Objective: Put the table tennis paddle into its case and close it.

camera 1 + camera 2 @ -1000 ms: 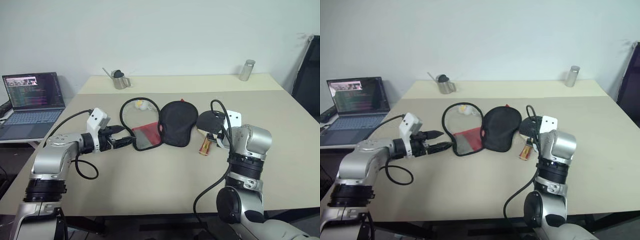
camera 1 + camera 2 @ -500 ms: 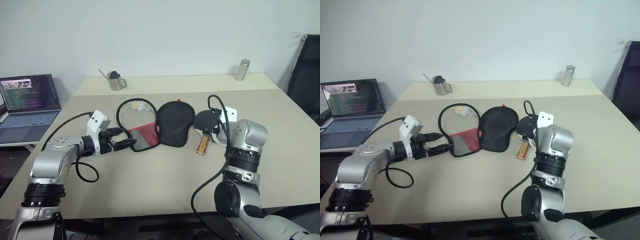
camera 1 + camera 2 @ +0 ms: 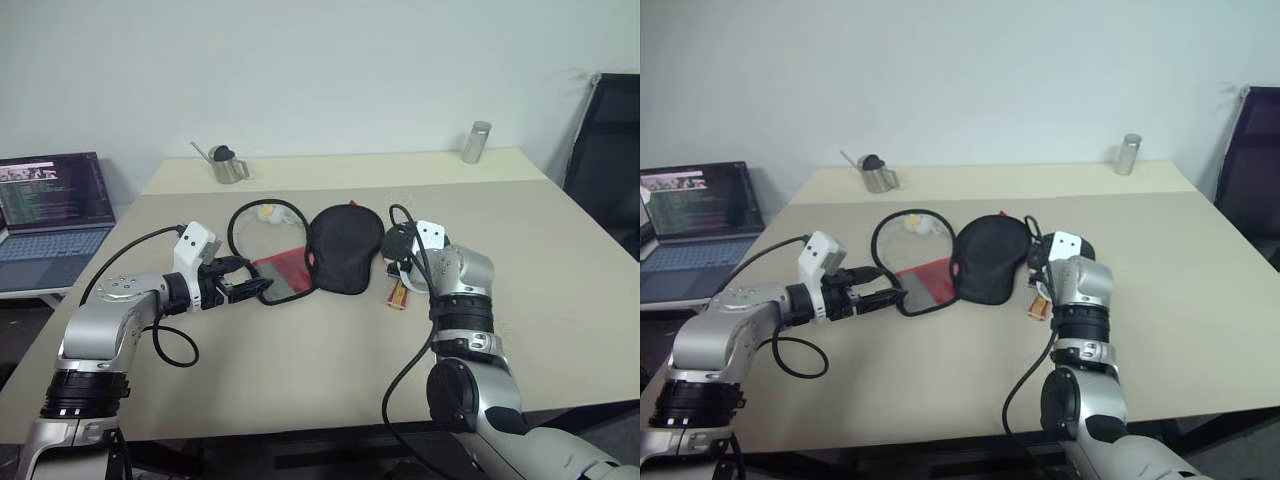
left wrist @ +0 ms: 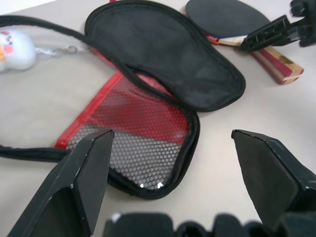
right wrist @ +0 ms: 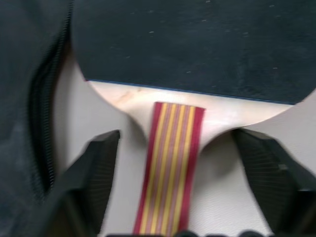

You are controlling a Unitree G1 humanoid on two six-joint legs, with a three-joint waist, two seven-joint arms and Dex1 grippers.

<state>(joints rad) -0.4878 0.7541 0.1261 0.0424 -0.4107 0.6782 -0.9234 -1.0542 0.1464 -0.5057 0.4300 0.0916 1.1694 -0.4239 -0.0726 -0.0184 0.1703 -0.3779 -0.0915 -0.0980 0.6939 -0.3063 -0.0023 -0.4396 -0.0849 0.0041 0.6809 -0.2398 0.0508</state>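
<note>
The task is at its start: the paddle is not yet in the case, and the case lies unzipped and spread flat, so pick-up, insertion and zipping all remain.

Off the table's left edge a laptop (image 3: pixel 55 205) sits open on a lower surface. Near the table's far left corner stands a small metal pot (image 3: pixel 228 165) with a long spout.

The left gripper (image 3: pixel 252 290) hovers low over the table towards the left edge, its fingers spread wide with nothing between them, pointed at the red mesh end of the case (image 4: pixel 148 133). It is just beside that end; I cannot tell whether it touches.

The case (image 3: pixel 310 255) lies at mid-table, opened out: a zipper-edged loop on its left side, the red mesh pocket near the gripper, the black round part (image 3: pixel 345 248) on the right. Nothing is inside it. A small white charm (image 3: pixel 270 212) lies within the loop, clipped to it.

Just right of the case, the paddle (image 5: pixel 192 44) lies flat on the table, black face towards the far edge, striped handle (image 3: pixel 399 293) towards the near edge. The right gripper (image 5: pixel 177 192) is poised over the handle, fingers standing apart on either side of it, not yet clamped.

A metal cylinder (image 3: pixel 476 142) stands near the far right corner, well apart from everything.
</note>
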